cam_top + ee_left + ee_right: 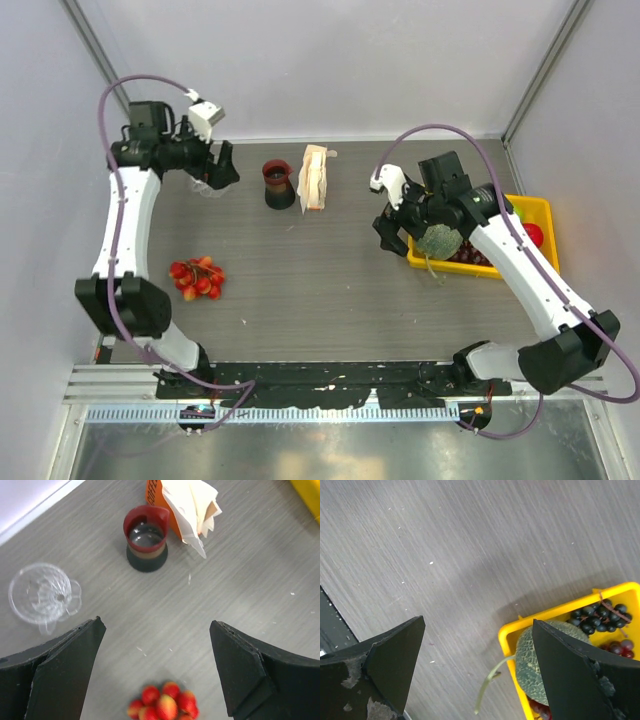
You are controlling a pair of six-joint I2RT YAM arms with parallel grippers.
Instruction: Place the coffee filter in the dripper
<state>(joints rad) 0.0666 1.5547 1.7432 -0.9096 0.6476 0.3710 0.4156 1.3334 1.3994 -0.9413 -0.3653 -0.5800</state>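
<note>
Top view: by my read the task is not started. The dripper point(206, 187) sits on the tabletop point(330, 290) directly beside the left jaws and is partly hidden by them. The packet point(315, 178) stands upright well off to the left jaws' right, beyond a dark brown cup point(278, 186). The right jaws hang at the near corner of a yellow tray point(530, 212), well apart from both task items. A red fruit cluster point(198, 278) lies behind the left jaws, back toward that arm's base.

Left wrist: the left jaws are spread wide with nothing between them.
- The dripper point(42, 595) is just ahead of the left finger. It's a clear ribbed cone with a wide rim and a small loop handle, and there's no paper in it.
- The coffee filter point(192, 510) is thin, creased white paper fanning out of the orange-printed packet's mouth, far ahead and slightly toward the right finger. I can't separate a single sheet.
- The cup stands ahead of the gap, between those two. It has a matte dark base and a glossy red inside.

Right wrist: the right jaws are also spread and empty.
- Grey wood-grain surface shows under the gap.
- A glossy yellow tray corner sits by the right finger.
- A netted green melon point(540, 665) with a stem is partly behind that finger.
- Dark grapes point(597, 617) lie beyond it.

Remaining: pull one sheet, carry it over, seat it in the cone.
</note>
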